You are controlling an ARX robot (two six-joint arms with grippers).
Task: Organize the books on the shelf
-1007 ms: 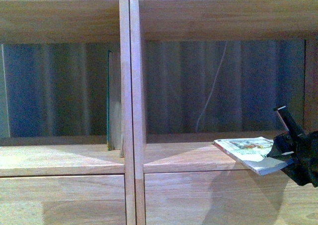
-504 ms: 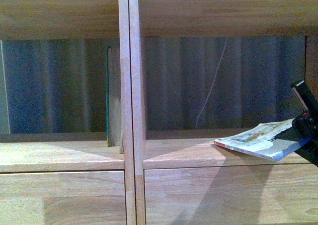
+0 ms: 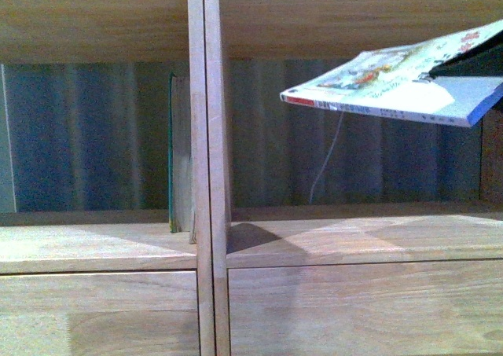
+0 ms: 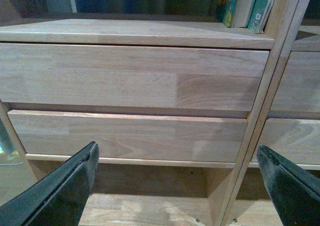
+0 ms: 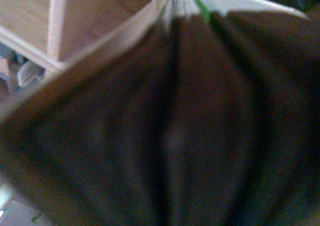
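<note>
**Paperback aloft in the right compartment**

We see the paperback (image 3: 393,85) lifted clear of the board below it, high in the right compartment of the shelf (image 3: 314,250). It tilts, with its red-and-white spine (image 3: 314,102) lowest and pointing toward the central upright (image 3: 206,136). The right hand (image 3: 469,60) shows only as a dark shape at the book's far edge. It seems clamped on the paperback, though we cannot make out the fingers. The right wrist view is filled by a blurred dark surface. The teal-edged book (image 3: 172,152) stands upright in the left compartment, against the central upright. The left hand (image 4: 176,147) is low before the drawer fronts (image 4: 125,76), spread wide and holding nothing. Behind the open compartments hangs a dark ribbed backdrop (image 3: 78,136) with a thin pale cord (image 3: 334,152). The shelf's pale wood bottom (image 4: 150,211) shows under the drawers.
</note>
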